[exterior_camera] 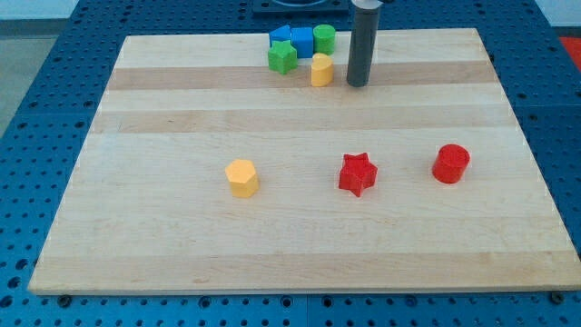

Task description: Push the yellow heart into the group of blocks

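Wooden board (pixel 300 227) on a blue pegboard bench, light planks running across the view. No jaws on this rig, just a dark rod, so nothing to report as wide, narrow or holding. My tip (pixel 358 84) sits near the view's top, just to the right of the yellow heart (pixel 321 70), small gap between them as far as I can tell. Heart is already just beside the group: green star (pixel 283 57) to its upper left, blue block (pixel 302 40) and green cylinder (pixel 324 38) above it, another blue block (pixel 280 37) at the back left, shape unclear. Whether heart actually touches any of them, can't tell. Risks, imo: a hard push toward the view's left could send the heart under the group and past the star rather than into it, since it sits at the group's lower edge. An off-centre hit would spin it or let it slip off the tip. Too much travel would shove star and blue blocks apart, or toward the board's top edge, which is near. Yellow hexagon (pixel 242 177), red star (pixel 357 173) and red cylinder (pixel 450 163) are well apart, lower down, no threat.
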Robot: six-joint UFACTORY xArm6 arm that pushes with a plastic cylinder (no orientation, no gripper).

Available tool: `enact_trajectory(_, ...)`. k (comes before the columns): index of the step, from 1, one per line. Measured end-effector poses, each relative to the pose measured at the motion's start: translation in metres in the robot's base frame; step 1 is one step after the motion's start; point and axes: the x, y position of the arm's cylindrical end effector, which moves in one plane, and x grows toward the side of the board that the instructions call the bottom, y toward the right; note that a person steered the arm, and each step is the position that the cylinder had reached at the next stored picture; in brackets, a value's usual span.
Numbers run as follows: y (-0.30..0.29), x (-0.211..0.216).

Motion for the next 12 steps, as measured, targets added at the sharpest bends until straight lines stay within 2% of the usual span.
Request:
enact_trajectory(1,-0.027,-0.011)
enact_trajectory(3,-0.032,0.02)
enact_trajectory(4,-0.054,0.02)
enact_trajectory(6,-0.06,-0.003)
enact_trajectory(8,-0.06,0.003)
enact_trajectory(11,-0.085,-0.013)
enact_trajectory(12,-0.085,0.017)
